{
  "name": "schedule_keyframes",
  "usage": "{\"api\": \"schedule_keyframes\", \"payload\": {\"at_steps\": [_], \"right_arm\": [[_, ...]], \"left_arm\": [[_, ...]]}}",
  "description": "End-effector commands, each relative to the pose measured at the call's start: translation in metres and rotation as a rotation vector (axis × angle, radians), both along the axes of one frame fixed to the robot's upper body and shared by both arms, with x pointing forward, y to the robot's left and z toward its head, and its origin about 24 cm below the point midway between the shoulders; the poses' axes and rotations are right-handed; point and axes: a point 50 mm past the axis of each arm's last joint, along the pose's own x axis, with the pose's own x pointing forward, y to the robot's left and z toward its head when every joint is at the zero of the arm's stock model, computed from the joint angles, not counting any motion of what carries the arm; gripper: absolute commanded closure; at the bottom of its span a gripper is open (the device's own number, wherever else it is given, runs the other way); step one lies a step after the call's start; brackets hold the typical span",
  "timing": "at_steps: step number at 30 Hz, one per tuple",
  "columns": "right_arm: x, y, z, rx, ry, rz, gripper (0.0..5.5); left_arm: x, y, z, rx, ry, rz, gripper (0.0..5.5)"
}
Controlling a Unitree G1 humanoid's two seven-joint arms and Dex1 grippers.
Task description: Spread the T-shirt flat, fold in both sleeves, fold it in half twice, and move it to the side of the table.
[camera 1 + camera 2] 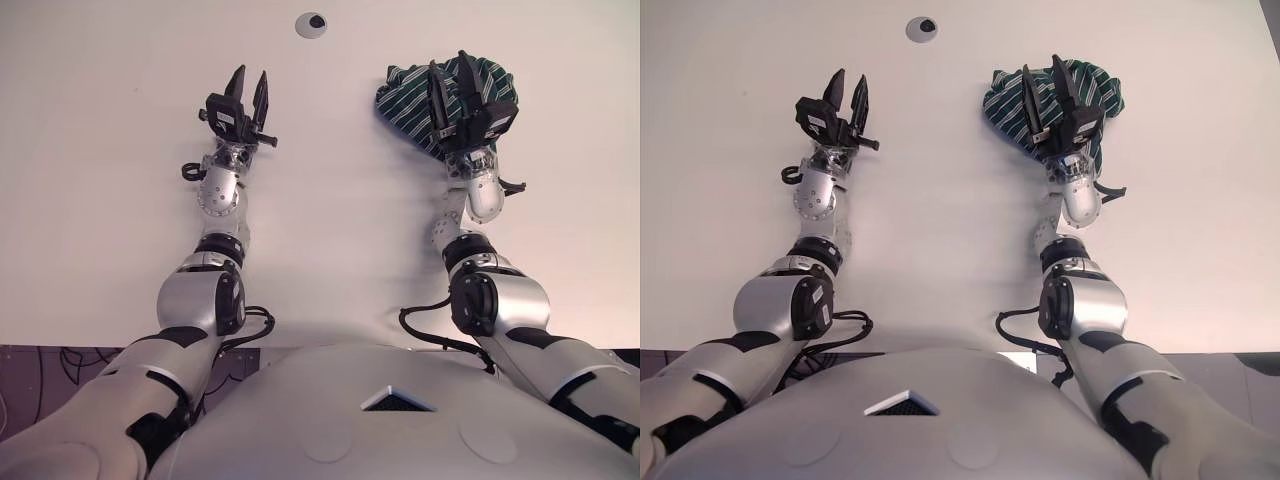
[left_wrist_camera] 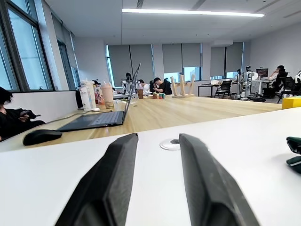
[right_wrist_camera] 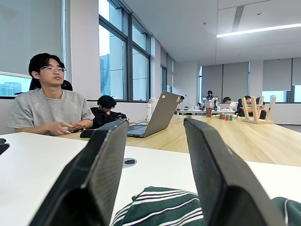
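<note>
The green striped T-shirt [image 1: 400,105] lies crumpled at the far right of the white table [image 1: 330,200]. Lower the right gripper [image 1: 448,62], open and empty over it, onto one hem. Bring the left gripper [image 1: 251,74], likewise open and empty, across.

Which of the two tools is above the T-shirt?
The right tool, open, is over the crumpled green striped T-shirt; the left tool is over the white table, apart from the cloth.
</note>
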Motion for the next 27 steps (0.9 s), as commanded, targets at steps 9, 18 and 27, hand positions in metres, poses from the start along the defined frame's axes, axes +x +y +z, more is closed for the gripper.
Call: {"api": "schedule_keyframes", "payload": {"at_steps": [9, 18, 27], "right_arm": [[-0.008, -0.019, -0.016, -0.021, 0.094, -0.057, 3.33], [-0.005, -0.014, -0.014, -0.011, 0.092, -0.048, 3.33], [0.008, -0.067, 0.028, -0.334, -0.040, -0.357, 3.33]], "left_arm": [[0.000, -0.022, -0.004, 0.013, 0.025, -0.014, 3.95], [0.003, -0.017, -0.004, 0.046, 0.034, 0.012, 3.95], [0.001, -0.024, -0.006, 0.049, 0.035, 0.000, 3.95]]}}
